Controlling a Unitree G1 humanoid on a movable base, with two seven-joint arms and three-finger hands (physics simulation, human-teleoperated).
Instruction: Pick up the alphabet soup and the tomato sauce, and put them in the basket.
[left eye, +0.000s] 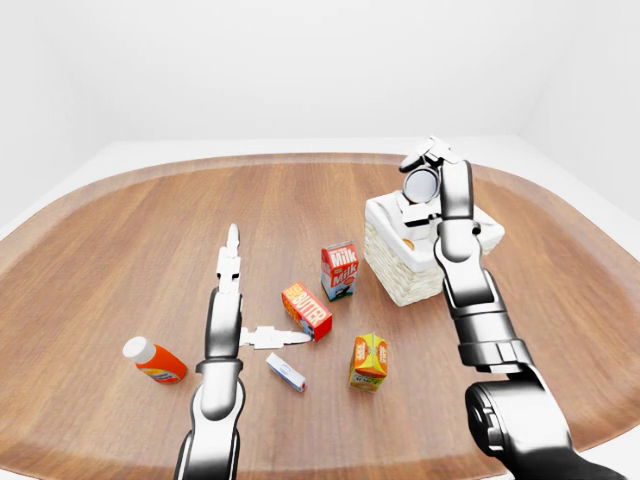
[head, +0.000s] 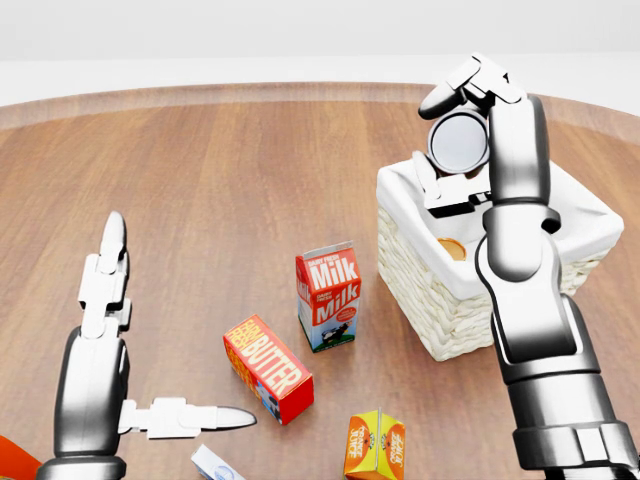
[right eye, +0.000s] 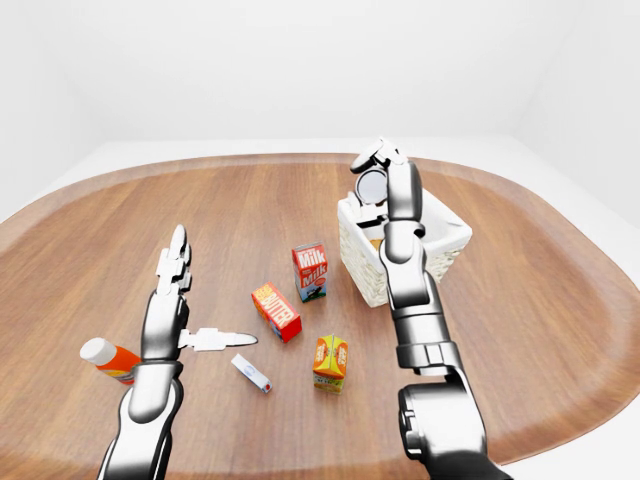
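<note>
My right hand (head: 445, 150) is shut on a can (head: 462, 142), held above the white wicker basket (head: 420, 270) at the right of the head view. The can's grey round end faces the camera, so its label is hidden and I cannot tell which can it is. One finger (head: 450, 96) curls over the top of the can. Inside the basket, an orange round top (head: 451, 249) shows just under the hand. My left hand (head: 178, 320) hovers open over the wood at the lower left, fingers spread and holding nothing.
A milk carton (head: 328, 297), a butter box (head: 267, 368) and an orange juice carton (head: 375, 445) stand left of the basket. An orange bottle (left eye: 153, 361) and a small white box (left eye: 285, 372) lie near my left arm. The round wooden table (left eye: 120, 230) spreads wide.
</note>
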